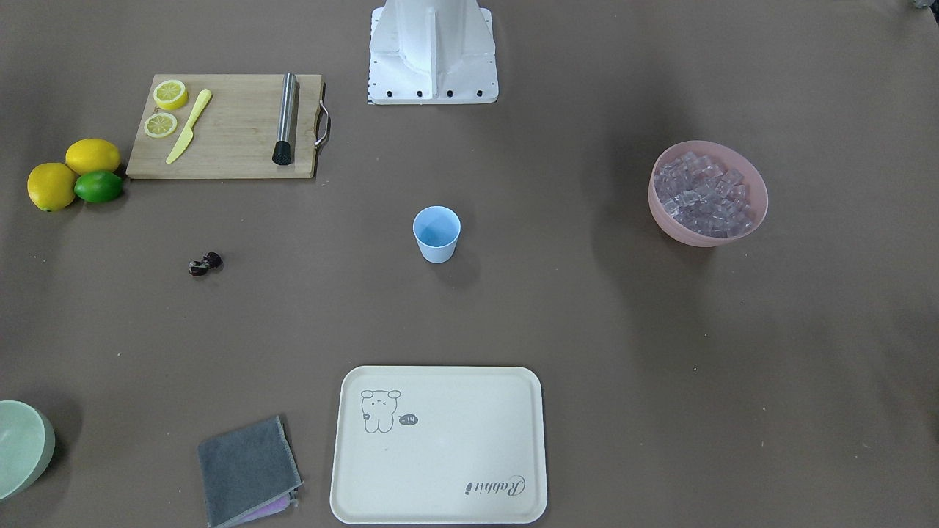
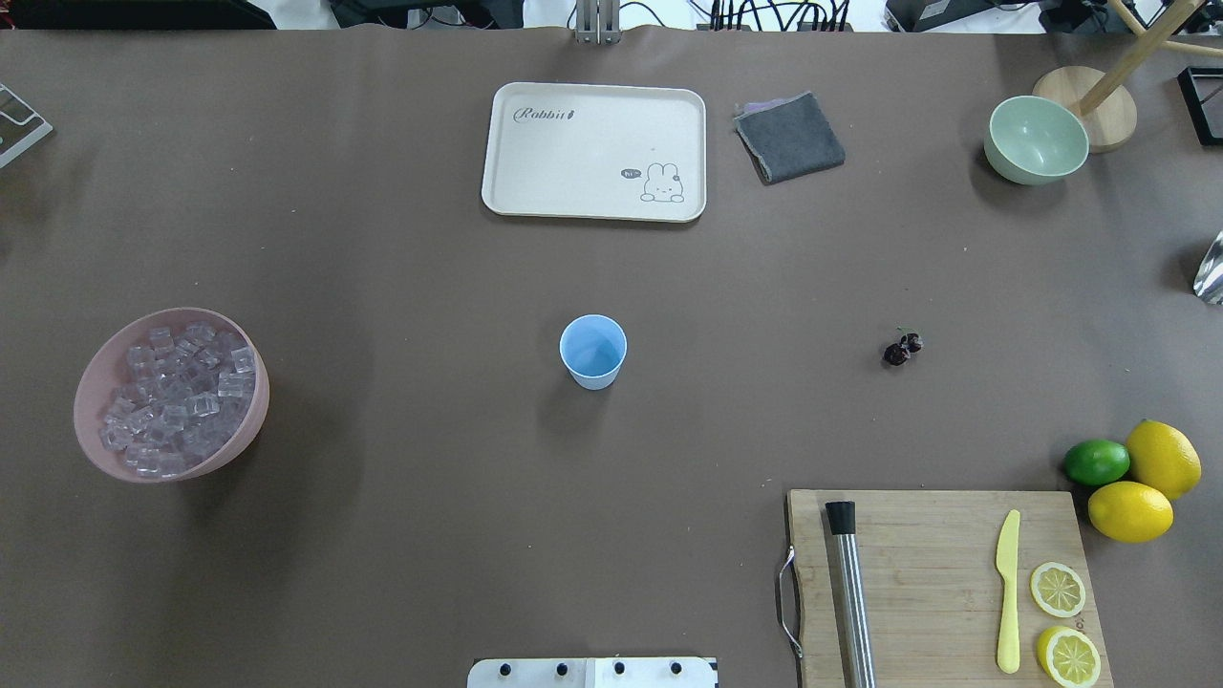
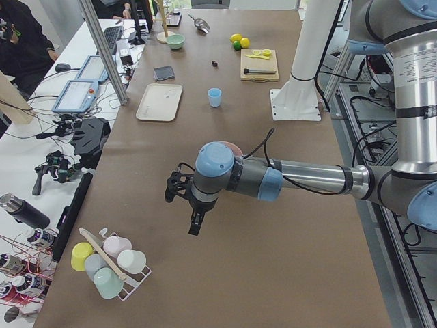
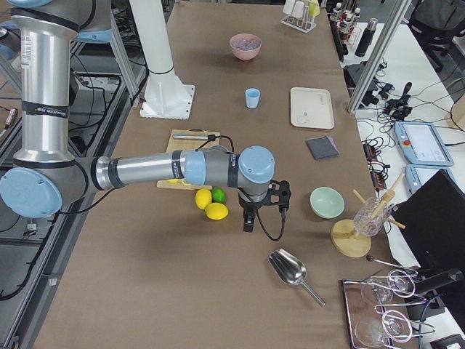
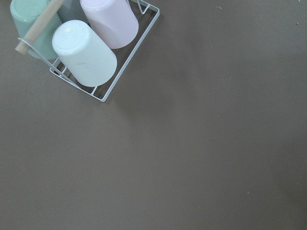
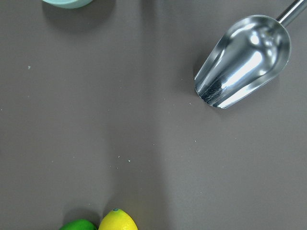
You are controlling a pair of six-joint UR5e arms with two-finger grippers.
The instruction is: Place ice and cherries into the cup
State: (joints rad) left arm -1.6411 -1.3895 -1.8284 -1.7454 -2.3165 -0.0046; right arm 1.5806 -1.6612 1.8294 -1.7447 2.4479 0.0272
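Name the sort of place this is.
Likely a robotics lab staged as a drinks counter: grey-and-blue robot arm over brown table, tablets on white side bench, pink bowl of clear ice cubes.

Tray (image 1: 455, 455), grey cloth (image 1: 246, 469) beside; knife (image 1: 189, 126), muddler (image 1: 286, 117), lemon slices (image 1: 169, 94) on cutting board (image 1: 235, 139)

The cup (image 2: 592, 352) stands in the middle of the table (image 2: 382, 239). Far to its left the ice (image 2: 177, 397) lies in a bowl (image 2: 96, 368). The cherries (image 2: 902, 349) lie to its right, and the tray (image 2: 592, 153) beyond it.
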